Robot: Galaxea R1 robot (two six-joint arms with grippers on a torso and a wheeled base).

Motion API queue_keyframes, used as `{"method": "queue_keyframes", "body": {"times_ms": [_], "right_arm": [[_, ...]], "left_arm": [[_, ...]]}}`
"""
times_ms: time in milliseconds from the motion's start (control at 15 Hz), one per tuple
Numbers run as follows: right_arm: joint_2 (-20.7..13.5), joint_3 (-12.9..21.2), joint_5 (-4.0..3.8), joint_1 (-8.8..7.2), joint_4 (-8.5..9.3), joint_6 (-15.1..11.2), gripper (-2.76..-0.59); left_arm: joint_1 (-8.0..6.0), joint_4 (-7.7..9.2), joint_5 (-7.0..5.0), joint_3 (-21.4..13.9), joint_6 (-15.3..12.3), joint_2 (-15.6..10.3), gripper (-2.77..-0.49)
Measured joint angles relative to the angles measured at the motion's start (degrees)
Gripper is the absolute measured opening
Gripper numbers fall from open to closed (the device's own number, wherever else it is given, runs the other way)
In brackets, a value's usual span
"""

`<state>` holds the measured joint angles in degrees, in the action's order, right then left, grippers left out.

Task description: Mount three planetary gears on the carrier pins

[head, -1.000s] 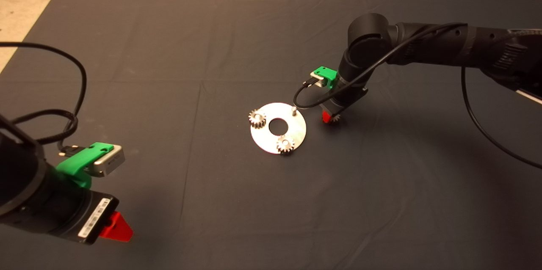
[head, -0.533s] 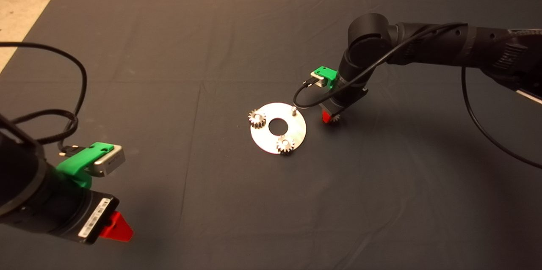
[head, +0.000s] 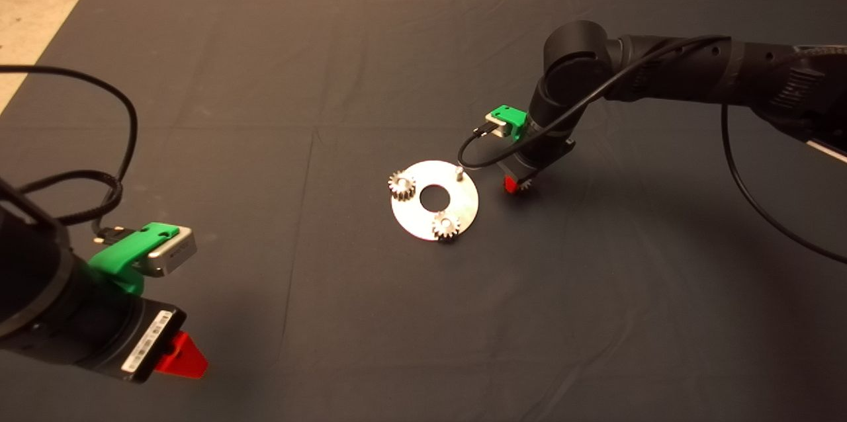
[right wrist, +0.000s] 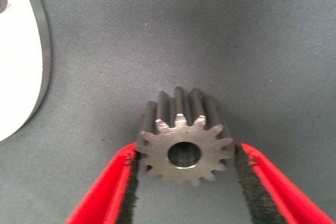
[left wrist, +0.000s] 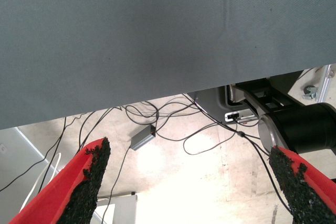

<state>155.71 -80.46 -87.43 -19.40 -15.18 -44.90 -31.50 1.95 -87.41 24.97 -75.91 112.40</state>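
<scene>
The right hand (right wrist: 185,182) grips the third gear (right wrist: 184,142) on the counter (head: 595,276), just beside the disc (head: 463,207). The left hand (left wrist: 189,182) waits at the lower left, fingers spread wide.

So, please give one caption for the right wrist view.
Right gripper closed on the third planetary gear on the mat, beside the carrier disc.

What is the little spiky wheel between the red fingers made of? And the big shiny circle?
The small grey toothed gear looks like dull, unpolished metal: matte grey teeth, faint machining lines. The flat round disc looks like polished metal: it glares bright. The red fingers look like plastic, probably, with rough black pads.
</scene>
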Motion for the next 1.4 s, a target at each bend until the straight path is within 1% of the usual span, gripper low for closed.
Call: {"method": "queue_keyframes", "body": {"times_ms": [200,267,533,867,1267,1333,1400], "right_arm": [[-0.02,0.00,0.02,0.00,0.13,-0.63,-2.14],[-0.02,-0.02,0.00,0.00,0.24,-0.90,-2.23],[-0.15,-0.09,0.00,0.02,0.29,-1.48,-2.26],[-0.14,-0.68,0.02,0.00,0.57,-1.53,-2.28],[0.21,-1.27,0.09,-0.12,0.94,-1.55,-2.34],[0.44,-1.25,-0.02,-0.15,1.07,-1.59,-2.34],[0.80,-1.25,-0.38,-0.20,1.15,-1.66,-2.34]], "left_arm": [[0.02,0.39,0.00,0.00,0.28,-0.02,-1.09],[0.02,0.55,0.00,0.00,0.31,-0.02,-1.09],[0.00,1.13,0.00,0.00,0.37,-0.02,-1.09],[0.02,1.49,0.00,0.00,0.37,-0.05,-1.09],[0.00,1.51,0.00,-0.05,0.37,-0.02,-1.09],[0.01,1.52,0.00,-0.11,0.37,-0.02,-1.09],[0.00,1.52,0.00,-0.22,0.37,-0.02,-1.09]]}}
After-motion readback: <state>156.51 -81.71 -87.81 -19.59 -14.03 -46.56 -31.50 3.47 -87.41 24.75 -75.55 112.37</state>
